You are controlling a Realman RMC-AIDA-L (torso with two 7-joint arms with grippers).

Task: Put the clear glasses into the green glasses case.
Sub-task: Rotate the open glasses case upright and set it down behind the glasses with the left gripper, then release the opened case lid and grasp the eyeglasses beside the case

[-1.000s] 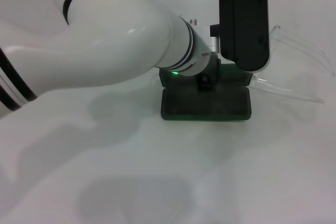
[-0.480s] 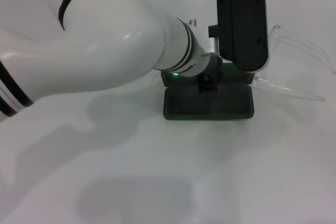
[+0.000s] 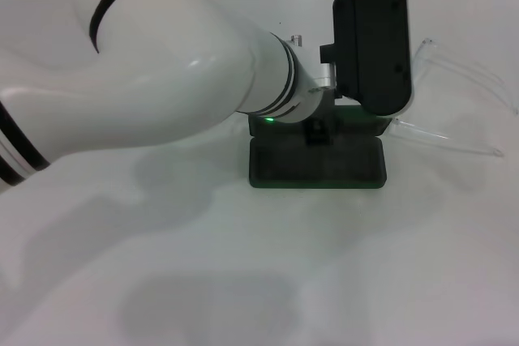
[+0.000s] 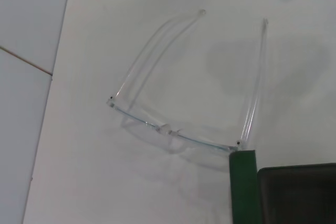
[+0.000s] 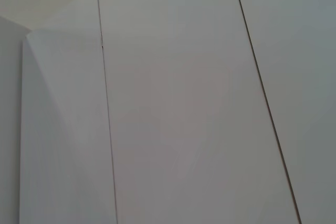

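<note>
The green glasses case (image 3: 316, 161) lies open mid-table, its dark lining facing up; its green edge (image 4: 243, 187) also shows in the left wrist view. The clear glasses (image 3: 448, 140) rest on the table just right of the case, outside it, with both arms unfolded. In the left wrist view the glasses (image 4: 168, 129) lie flat, one hinge corner close to the case's corner. My left gripper (image 3: 369, 42), a black block on the big white arm, hangs over the back of the case and hides part of its lid. My right gripper is out of view.
The white table (image 3: 243, 265) spreads out in front of the case. My white left arm (image 3: 162, 70) fills the upper left of the head view. The right wrist view shows only pale wall panels (image 5: 178, 108).
The left arm's black end has stayed in about the same place. The case nudged a little right, then back left. The glasses have stayed where they lay.
</note>
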